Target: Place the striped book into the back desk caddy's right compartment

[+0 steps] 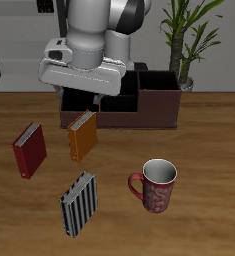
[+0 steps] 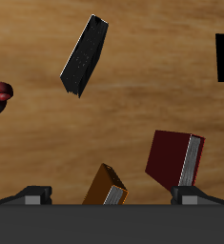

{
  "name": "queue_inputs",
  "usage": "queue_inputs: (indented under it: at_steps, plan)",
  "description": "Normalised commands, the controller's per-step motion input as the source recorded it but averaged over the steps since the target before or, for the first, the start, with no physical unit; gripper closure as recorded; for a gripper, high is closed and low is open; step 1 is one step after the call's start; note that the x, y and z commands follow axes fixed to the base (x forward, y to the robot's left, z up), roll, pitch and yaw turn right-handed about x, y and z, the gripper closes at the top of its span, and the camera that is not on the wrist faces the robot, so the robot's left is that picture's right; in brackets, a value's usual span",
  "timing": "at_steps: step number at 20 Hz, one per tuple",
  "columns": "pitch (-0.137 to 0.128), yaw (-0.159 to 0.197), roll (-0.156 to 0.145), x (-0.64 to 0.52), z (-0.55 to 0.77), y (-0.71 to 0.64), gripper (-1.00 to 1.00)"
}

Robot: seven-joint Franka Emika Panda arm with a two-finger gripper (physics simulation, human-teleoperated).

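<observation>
The striped book (image 1: 79, 204) stands upright near the table's front edge, black with pale grey stripes. It shows dark in the wrist view (image 2: 85, 55). The back desk caddy (image 1: 149, 112), a long maroon-brown box with black dividers, stands at the table's back. Its wide end bay (image 1: 157, 91) is open at the top, and its other end is hidden behind my hand. My gripper (image 1: 84, 104) hangs high over the orange book, just in front of the caddy. It is open and holds nothing, with its fingertips (image 2: 32, 194) set wide apart.
A plain orange book (image 1: 82, 135) stands under the gripper, also in the wrist view (image 2: 106, 186). A plain red book (image 1: 30, 150) stands beside it. A red patterned mug (image 1: 157, 185) stands beside the striped book. A potted plant (image 1: 187, 40) stands behind the caddy.
</observation>
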Motion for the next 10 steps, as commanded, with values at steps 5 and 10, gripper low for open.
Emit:
queue_inputs:
  at_steps: [5,10]
  plan:
    - [-0.022,0.001,-0.013,0.23,0.10,0.07,-1.00]
    - [-0.009,-0.002,0.005,0.18,0.01,0.10,-1.00]
